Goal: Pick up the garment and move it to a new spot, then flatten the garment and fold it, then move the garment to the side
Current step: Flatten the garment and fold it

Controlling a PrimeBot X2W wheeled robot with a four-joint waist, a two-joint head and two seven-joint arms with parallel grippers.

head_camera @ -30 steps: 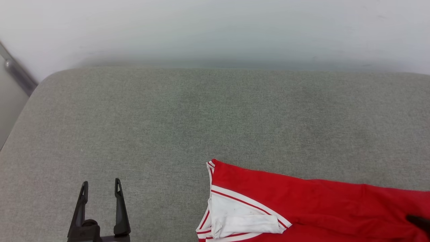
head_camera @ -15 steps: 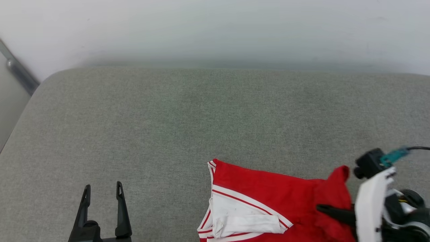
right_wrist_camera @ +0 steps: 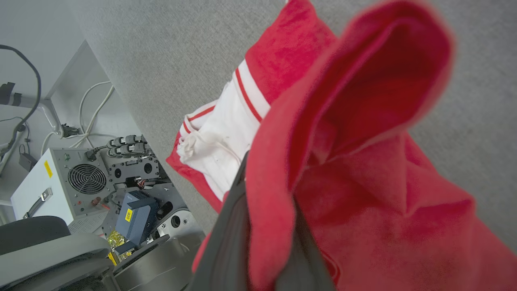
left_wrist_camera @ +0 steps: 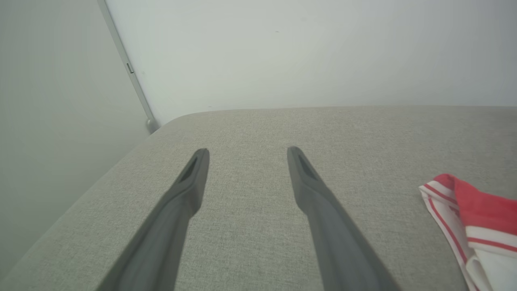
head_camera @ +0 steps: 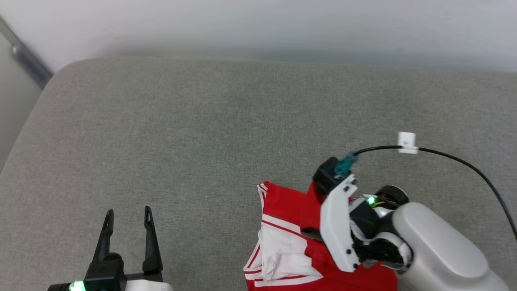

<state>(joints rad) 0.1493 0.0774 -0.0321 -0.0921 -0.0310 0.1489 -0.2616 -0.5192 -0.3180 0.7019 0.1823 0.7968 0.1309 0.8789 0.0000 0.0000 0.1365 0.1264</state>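
Note:
The garment [head_camera: 288, 206], a red shirt with a white sleeve [head_camera: 282, 250] and striped trim, lies bunched at the near middle of the grey padded surface [head_camera: 202, 121]. My right gripper [head_camera: 307, 232] is above it, shut on a fold of red cloth that it holds lifted over the rest. In the right wrist view the gripper [right_wrist_camera: 264, 194] pinches that fold of the garment [right_wrist_camera: 355, 121], which drapes over both fingers and hides their tips. My left gripper [head_camera: 128, 213] stands open at the near left, well clear of the cloth. The left wrist view shows that gripper [left_wrist_camera: 247, 150] with nothing between its fingers and the garment [left_wrist_camera: 480, 206] at the right edge.
A pale wall runs behind the surface, and a metal rail [head_camera: 26, 60] slants at the far left corner. A black cable [head_camera: 452, 157] arcs from my right wrist. Past the surface's near edge stand a white fan box [right_wrist_camera: 60, 182] and cabling.
My right arm has come in from the right and swept left, carrying a fold of red cloth over the garment toward the sleeve. The head camera tilted slightly. The left gripper stays open.

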